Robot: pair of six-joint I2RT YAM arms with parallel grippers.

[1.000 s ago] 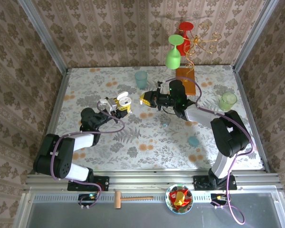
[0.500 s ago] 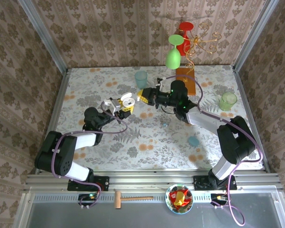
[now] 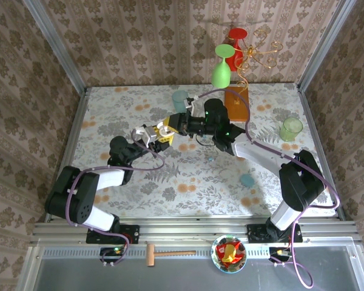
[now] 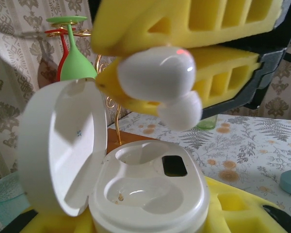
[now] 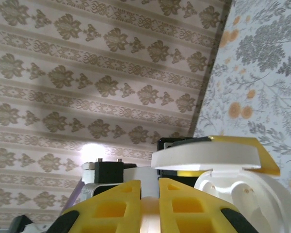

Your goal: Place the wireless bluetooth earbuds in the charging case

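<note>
1. The earbud (image 4: 155,73), white and glossy, is pinched between the yellow foam pads of the right gripper (image 5: 149,209), right at their tips. The jaws are clamped on it.
2. In the left wrist view the earbud's fat body lies roughly level. A smaller lobe points down toward the charging case (image 4: 150,221).
3. Key relation: the charging case sits just below the right gripper's tips, apart from the earbud with a visible gap. The empty well (image 4: 145,191) faces up at it, so my read is that the coming move is a short drop straight down from the tips.
4. The lid (image 4: 53,145) is swung open and stands upright, off to one side of the drop path and beside the earbud. It looks like a bump risk if the gripper drifts that way.
5. The left gripper (image 3: 150,134) is closed around the body of the charging case and holds it up, with yellow pads on both sides of it.
6. The right arm carries the earbud, so it is the nearer one. The left arm only presents the case.
7. Judgement: lobe-to-well alignment matters. I cannot tell which of the wells this earbud fits.
</note>
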